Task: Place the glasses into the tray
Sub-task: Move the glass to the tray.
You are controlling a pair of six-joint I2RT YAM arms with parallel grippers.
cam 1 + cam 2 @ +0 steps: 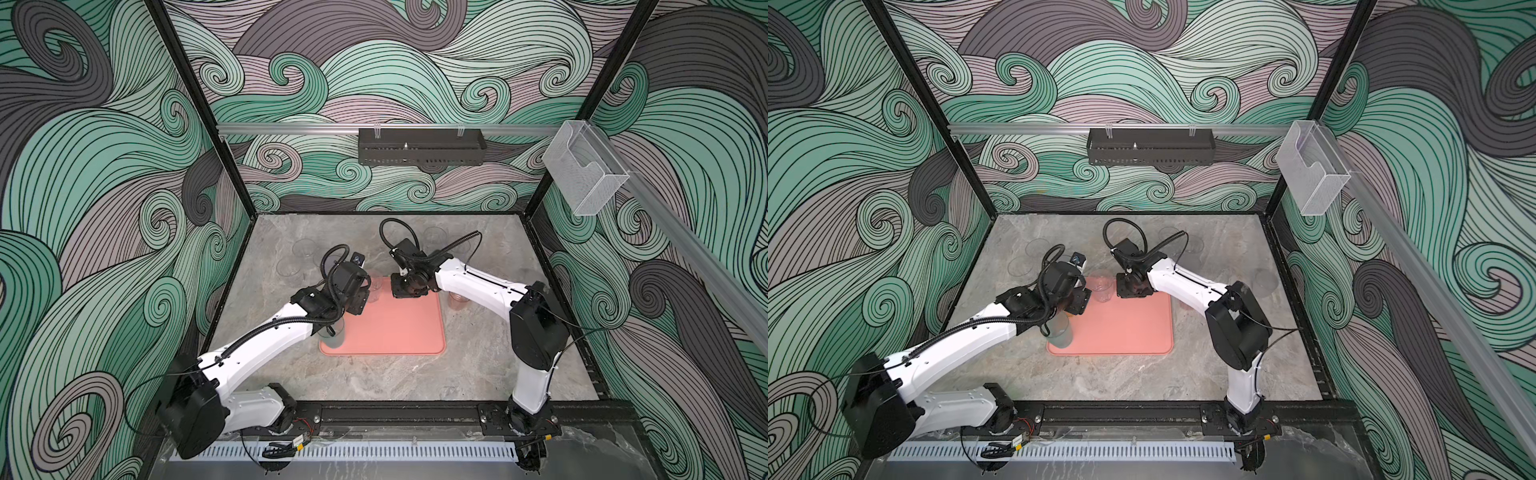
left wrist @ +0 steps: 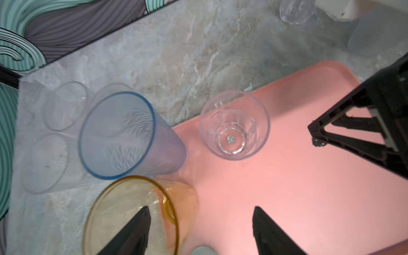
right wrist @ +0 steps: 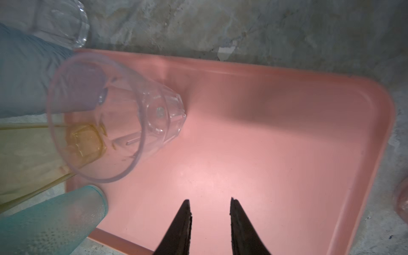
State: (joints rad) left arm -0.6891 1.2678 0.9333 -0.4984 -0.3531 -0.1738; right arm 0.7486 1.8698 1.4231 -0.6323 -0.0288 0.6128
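Note:
The salmon-pink tray lies mid-table. A clear glass stands upright near its far left corner. Along the tray's left edge stand a blue-grey tumbler, an orange tumbler and a teal tumbler. My left gripper hangs open above the orange tumbler, one finger over its mouth, its rim between the jaws. My right gripper hovers over the tray's far edge, narrowly open, nothing between its fingers.
Clear glasses stand on the stone table to the far left of the tray. More clear ones stand at the far right. A pink-red tumbler sits just right of the tray, under my right arm.

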